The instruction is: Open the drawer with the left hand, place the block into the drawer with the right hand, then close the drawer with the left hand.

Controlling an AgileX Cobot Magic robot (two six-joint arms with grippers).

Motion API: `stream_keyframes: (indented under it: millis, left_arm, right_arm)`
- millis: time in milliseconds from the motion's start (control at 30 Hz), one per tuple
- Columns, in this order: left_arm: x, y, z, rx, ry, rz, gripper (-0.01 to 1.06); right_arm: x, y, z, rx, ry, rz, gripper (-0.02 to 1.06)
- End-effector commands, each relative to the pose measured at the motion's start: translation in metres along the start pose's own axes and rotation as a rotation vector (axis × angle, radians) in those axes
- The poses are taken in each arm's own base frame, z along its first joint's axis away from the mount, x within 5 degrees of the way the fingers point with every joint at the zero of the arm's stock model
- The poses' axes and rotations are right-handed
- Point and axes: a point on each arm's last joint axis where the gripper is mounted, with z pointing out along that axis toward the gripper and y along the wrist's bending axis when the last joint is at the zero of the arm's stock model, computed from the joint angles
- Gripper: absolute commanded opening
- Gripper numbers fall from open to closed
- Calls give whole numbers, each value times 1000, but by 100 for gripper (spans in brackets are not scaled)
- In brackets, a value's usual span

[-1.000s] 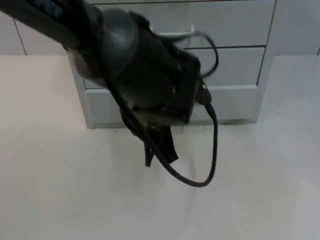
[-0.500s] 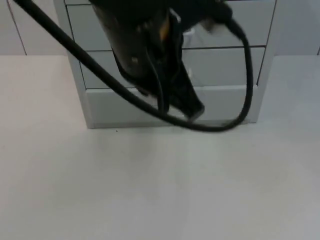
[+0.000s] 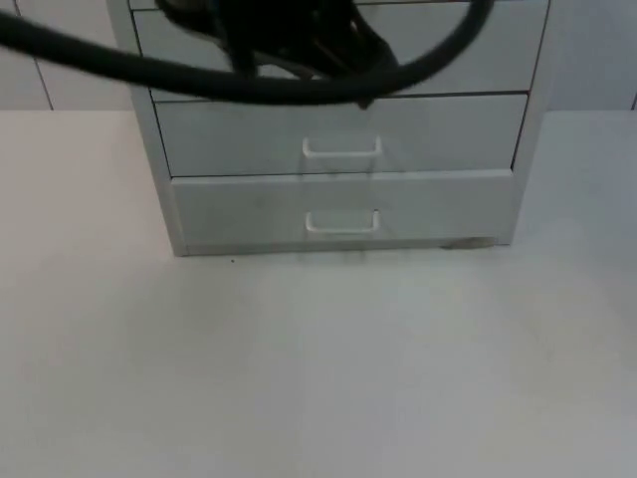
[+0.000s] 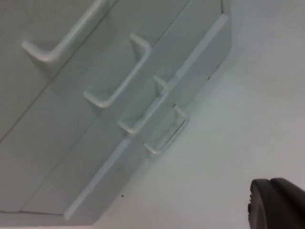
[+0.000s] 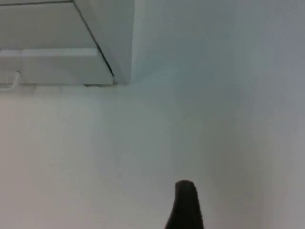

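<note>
A pale grey drawer cabinet (image 3: 343, 189) stands at the back of the white table. Four of its drawer fronts face me, each with a white bow handle, the two lower handles uncovered in the top view (image 3: 341, 221). The lowest front sits slightly forward, its top edge showing as a narrow ledge. My left gripper (image 3: 328, 50) hangs as a dark blur in front of the cabinet's upper drawer, above both lower handles and touching neither. The left wrist view looks slantwise at several handles (image 4: 119, 81) from some distance. My right gripper (image 5: 186, 205) waits over bare table, off the cabinet's corner (image 5: 119, 71).
White table top (image 3: 318, 368) stretches in front of the cabinet. A thick black cable (image 3: 249, 85) from the left arm sweeps across the cabinet's upper drawer. Grey wall panels (image 3: 60, 80) flank the cabinet.
The left arm has swung up and back from the table in front of the cabinet to its upper drawer, uncovering the two lower handles. The drawers have not moved.
</note>
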Motion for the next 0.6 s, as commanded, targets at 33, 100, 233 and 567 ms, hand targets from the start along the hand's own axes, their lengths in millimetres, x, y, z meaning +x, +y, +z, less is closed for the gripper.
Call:
stream_keyframes:
  millis: [33, 100, 233, 567]
  left_arm:
    - [13, -1, -20, 24, -69, -27, 0]
    - [23, -1, -34, 32, -98, -43, 0]
    - [40, 0, -57, 42, -161, -75, 0]
    - [89, 3, -122, 55, -384, -141, 0]
  right_arm:
    - [0, 10, -15, -40, -72, -78, 59]
    - [2, 17, -28, -60, -119, -117, 59]
    - [6, 21, -46, -79, -186, -137, 59]
    - [40, 23, -80, -85, -263, -157, 59]
